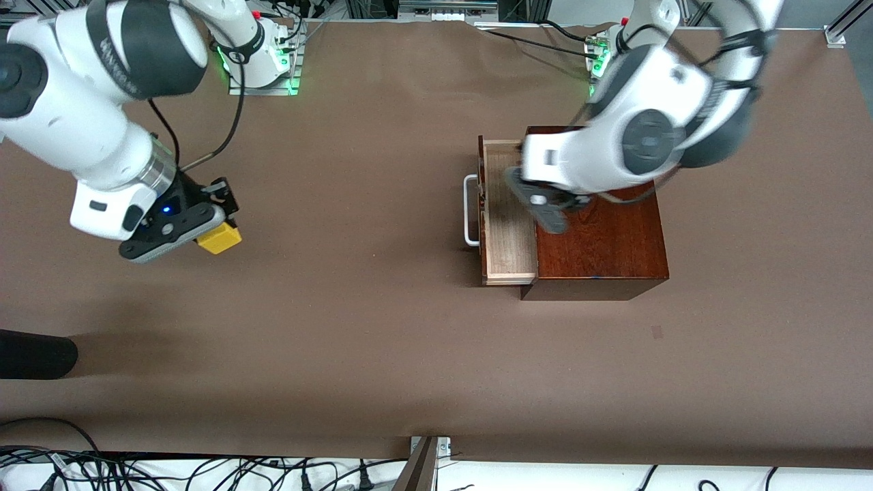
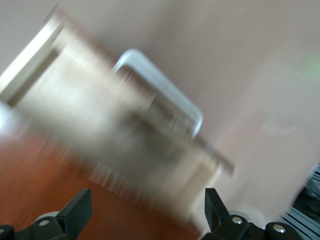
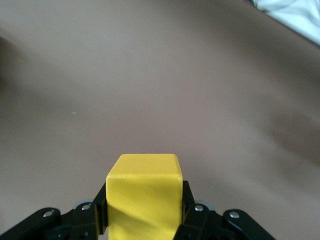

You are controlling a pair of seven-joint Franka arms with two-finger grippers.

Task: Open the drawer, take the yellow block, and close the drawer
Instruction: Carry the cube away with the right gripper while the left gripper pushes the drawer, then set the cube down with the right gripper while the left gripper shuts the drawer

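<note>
The drawer (image 1: 508, 225) of the reddish-brown wooden box (image 1: 600, 245) is pulled out toward the right arm's end. Its pale interior looks empty where it shows, and its white handle (image 1: 470, 210) sticks out in front. My left gripper (image 1: 549, 213) is open over the seam between drawer and box. The left wrist view, blurred by motion, shows the drawer (image 2: 100, 120), its handle (image 2: 165, 87) and my open left gripper (image 2: 145, 215). My right gripper (image 1: 204, 228) is shut on the yellow block (image 1: 219, 239) over the table toward the right arm's end. The right wrist view shows the block (image 3: 144, 185) between the fingers of my right gripper (image 3: 144, 205).
A dark object (image 1: 34, 354) lies at the table's edge toward the right arm's end, nearer to the front camera. Cables (image 1: 170, 470) and a metal bracket (image 1: 430, 450) run along the table's front edge. The brown table (image 1: 354, 307) stretches between the two grippers.
</note>
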